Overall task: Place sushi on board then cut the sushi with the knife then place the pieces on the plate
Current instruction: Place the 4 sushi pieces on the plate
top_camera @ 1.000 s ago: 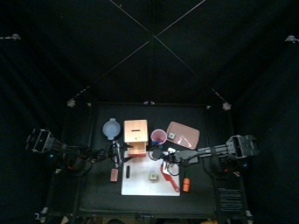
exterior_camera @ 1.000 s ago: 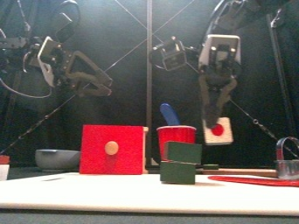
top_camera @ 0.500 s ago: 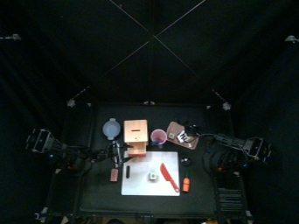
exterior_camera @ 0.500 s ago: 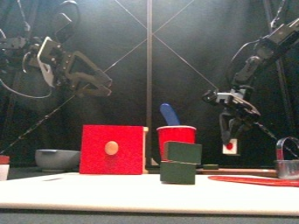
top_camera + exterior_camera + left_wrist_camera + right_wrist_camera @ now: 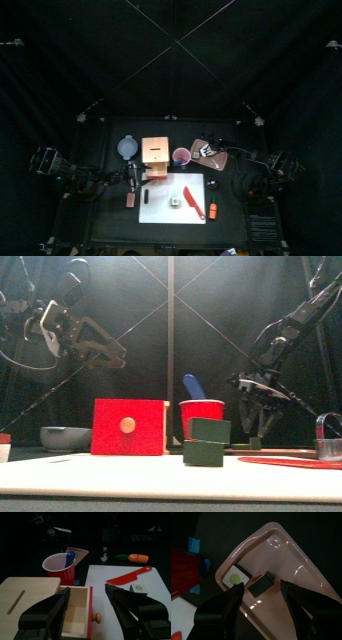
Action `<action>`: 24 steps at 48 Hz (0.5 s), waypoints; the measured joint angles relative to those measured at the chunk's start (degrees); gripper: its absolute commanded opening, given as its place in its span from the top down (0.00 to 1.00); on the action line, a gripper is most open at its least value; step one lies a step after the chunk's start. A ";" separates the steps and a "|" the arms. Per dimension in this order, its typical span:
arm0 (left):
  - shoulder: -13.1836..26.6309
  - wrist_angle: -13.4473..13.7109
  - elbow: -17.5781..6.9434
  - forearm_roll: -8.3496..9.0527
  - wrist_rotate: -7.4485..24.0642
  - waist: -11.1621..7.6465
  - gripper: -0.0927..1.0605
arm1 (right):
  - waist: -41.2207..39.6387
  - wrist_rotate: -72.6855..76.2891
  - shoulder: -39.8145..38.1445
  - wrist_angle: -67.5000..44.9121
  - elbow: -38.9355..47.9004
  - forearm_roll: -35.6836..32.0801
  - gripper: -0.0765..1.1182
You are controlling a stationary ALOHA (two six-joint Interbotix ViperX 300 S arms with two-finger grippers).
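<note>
black bench, black curtains; red knife lies 11–5 o'clock on white board; left gripper, right gripper gape empty.

A sushi piece lies on the tray (right of the cup).

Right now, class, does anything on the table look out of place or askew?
The red knife lies loose and slantwise on the board, not standing in the cup. The drawer also stands pulled open. Nothing looks spilled or damaged.
</note>
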 measured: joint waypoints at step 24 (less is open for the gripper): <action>0.00 0.00 -0.35 -0.53 0.09 -0.18 0.12 | 42.71 -0.70 0.62 4.57 -7.47 -3.25 0.17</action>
